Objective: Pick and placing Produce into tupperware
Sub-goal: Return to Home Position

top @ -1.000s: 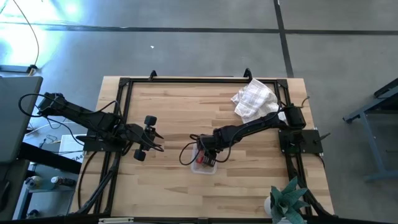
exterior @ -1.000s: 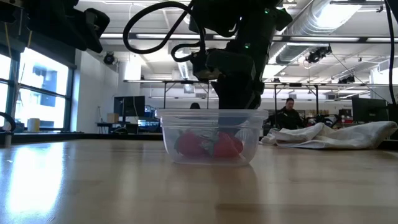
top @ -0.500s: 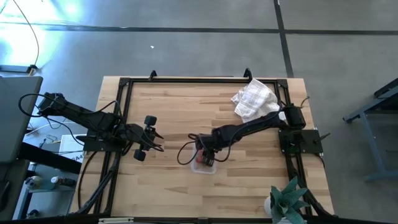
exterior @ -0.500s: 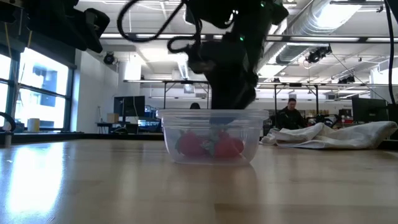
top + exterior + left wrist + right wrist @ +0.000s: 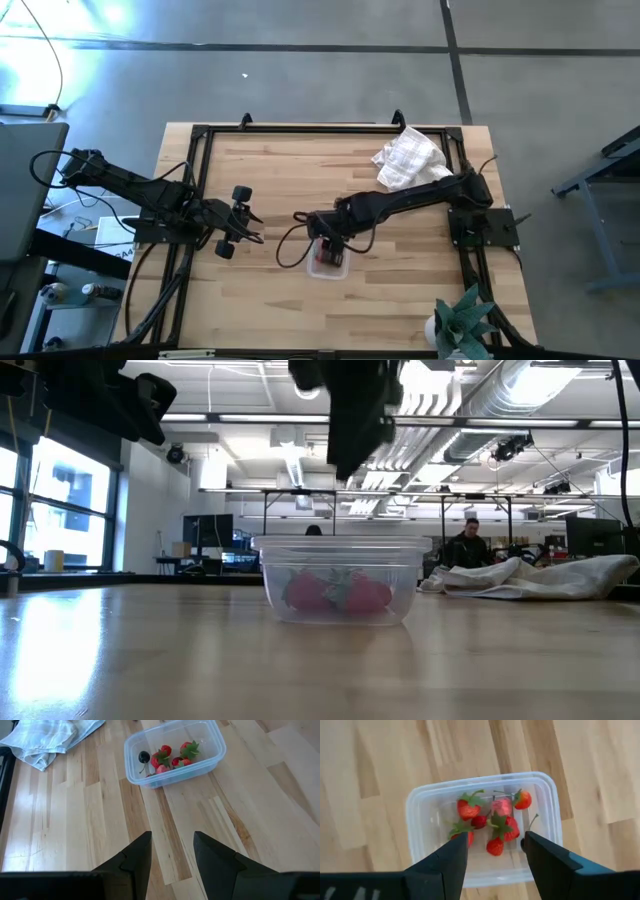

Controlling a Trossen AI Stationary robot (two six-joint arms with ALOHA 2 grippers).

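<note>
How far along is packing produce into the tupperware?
Done: the produce lies inside the tupperware; none shows loose on the table. In hand: nothing; the right gripper hovers open and empty above it. Left: only retracting; the left gripper waits open at the table's left.

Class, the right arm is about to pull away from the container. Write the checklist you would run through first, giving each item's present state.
1. Produce lies inside the tupperware: ok.
2. Right gripper above the rim, not touching it: ok.
3. Its fingers open, holding nothing: ok.
4. Tupperware upright on the table: ok.
5. Left gripper open, off to the side, apart from the tupperware: ok.
6. Cloth apart from the right arm: cannot tell; they lie close in the high view.
</note>
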